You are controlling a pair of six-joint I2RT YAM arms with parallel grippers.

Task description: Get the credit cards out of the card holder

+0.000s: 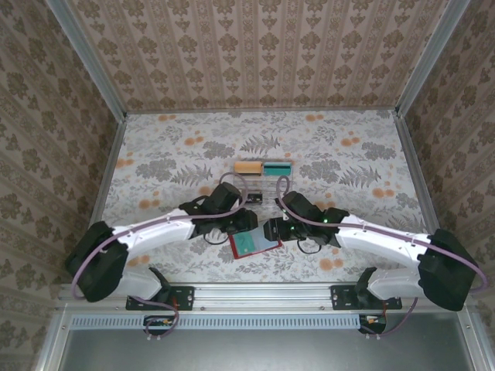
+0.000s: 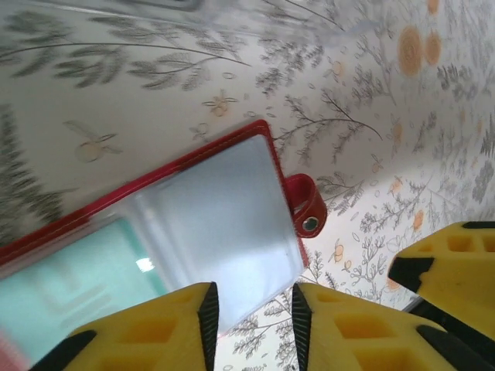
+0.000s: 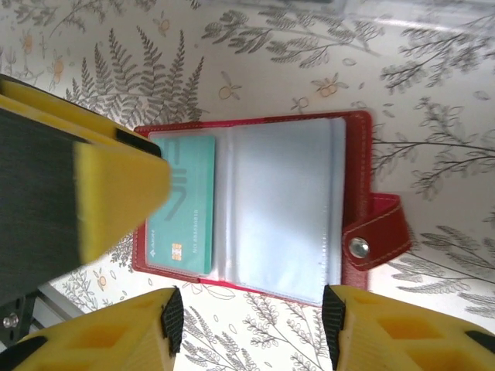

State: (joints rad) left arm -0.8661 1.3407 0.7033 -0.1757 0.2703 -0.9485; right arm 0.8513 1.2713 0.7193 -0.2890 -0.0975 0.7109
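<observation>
The red card holder (image 1: 254, 244) lies open on the floral table between the two arms. Its clear sleeves (image 3: 282, 205) face up and a teal credit card (image 3: 182, 202) sits in the left pocket. The snap tab (image 3: 377, 230) sticks out to the right. My left gripper (image 2: 251, 325) is open just over the holder's edge, with nothing between its fingers. My right gripper (image 3: 251, 325) hangs open and wide above the holder's near edge, holding nothing. In the top view the left gripper (image 1: 246, 222) and right gripper (image 1: 272, 230) almost meet over the holder.
A clear compartment tray (image 1: 263, 168) with orange and teal contents stands behind the grippers, mid-table. A small dark item (image 1: 254, 199) lies in the near part of the tray. Patterned walls enclose the table on three sides.
</observation>
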